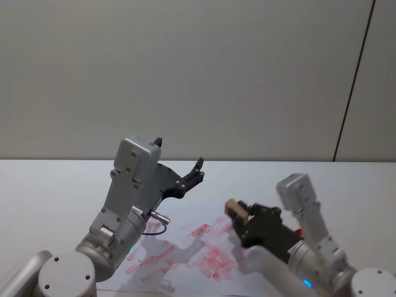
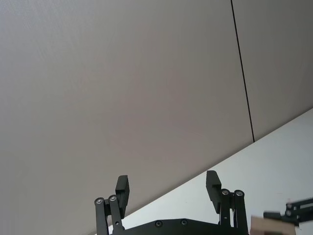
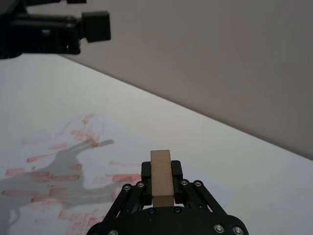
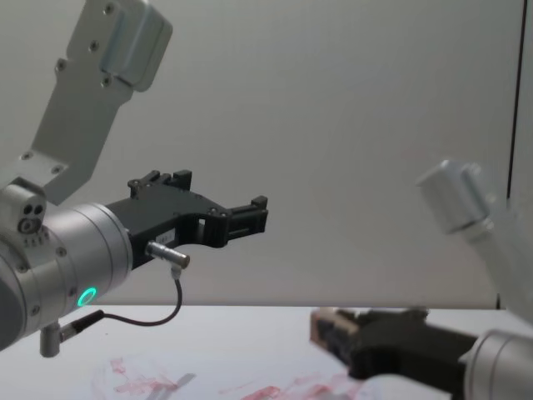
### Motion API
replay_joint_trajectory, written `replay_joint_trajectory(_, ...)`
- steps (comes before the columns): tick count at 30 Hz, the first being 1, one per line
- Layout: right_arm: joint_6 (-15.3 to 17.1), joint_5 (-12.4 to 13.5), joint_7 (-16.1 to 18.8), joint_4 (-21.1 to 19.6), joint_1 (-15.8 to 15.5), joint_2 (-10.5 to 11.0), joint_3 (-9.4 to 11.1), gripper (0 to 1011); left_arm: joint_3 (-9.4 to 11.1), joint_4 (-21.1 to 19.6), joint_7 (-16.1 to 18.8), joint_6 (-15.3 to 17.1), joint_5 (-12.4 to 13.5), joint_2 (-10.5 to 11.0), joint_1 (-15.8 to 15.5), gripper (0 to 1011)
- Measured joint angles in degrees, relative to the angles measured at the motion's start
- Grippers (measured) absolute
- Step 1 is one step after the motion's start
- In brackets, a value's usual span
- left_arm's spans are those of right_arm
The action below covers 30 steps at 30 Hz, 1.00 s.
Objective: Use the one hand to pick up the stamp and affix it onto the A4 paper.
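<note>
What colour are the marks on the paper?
Red and pink, on white paper; clearest in the right wrist view.

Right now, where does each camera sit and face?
Head view: on the head, looking down at the white table and ink-smeared white A4 paper; both arms show.
Left wrist view: on that wrist, facing the grey wall; the black left gripper shows, fingers open.
Right wrist view: on that wrist, over the paper; the black right gripper holds the tan wooden stamp.
Chest view: low, looking across the table; both arms show.
Head and right wrist views share the stamp.
</note>
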Motion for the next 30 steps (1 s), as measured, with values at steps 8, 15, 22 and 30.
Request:
replay_joint_trajectory(8,-0.31,1.69,-1.89,-3.38,-0.73,2.02,2.07,217,0.0,0.0,0.0,0.0,0.0,0.0,0.0,1002)
replay_joint_trajectory(15,0.64,2.32,-3.37,-5.9,-1.9,4.3,3.94,216,0.0,0.0,0.0,0.0,0.0,0.0,0.0,1002)
replay_joint_trajectory(22,1.96,2.83,-4.29,-7.74,-3.58,6.45,5.35,216,0.0,0.0,0.0,0.0,0.0,0.0,0.0,1002)
replay_joint_trajectory(30,3.1,3.4,-4.88,-9.08,-5.79,8.51,6.48,217,0.0,0.0,0.0,0.0,0.0,0.0,0.0,1002)
